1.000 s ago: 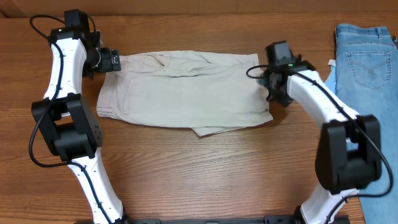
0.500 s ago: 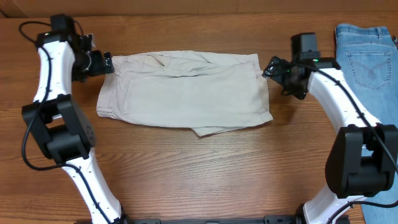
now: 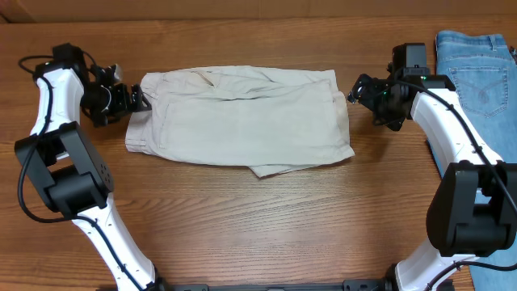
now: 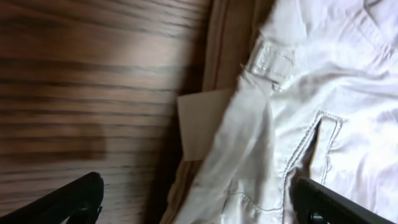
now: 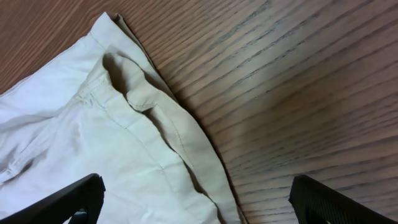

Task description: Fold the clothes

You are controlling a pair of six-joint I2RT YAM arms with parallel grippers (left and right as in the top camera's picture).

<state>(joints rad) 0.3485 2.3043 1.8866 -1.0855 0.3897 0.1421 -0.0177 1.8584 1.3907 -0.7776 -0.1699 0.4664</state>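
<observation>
My left gripper [image 3: 134,99] points inward from the left, jaws spread wide, holding nothing. My right gripper [image 3: 356,87] faces it from the right, wide and empty; left elbow [image 3: 69,166] and right elbow [image 3: 472,202] bent outward.

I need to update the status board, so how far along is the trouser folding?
Done: the trousers lie folded into a flat rectangle. In hand: nothing; the left gripper and right gripper stand open at its two ends, gripping no cloth. Left: perhaps little; a flap pokes out at the front edge, so a tidy-up or another fold may follow.
</observation>
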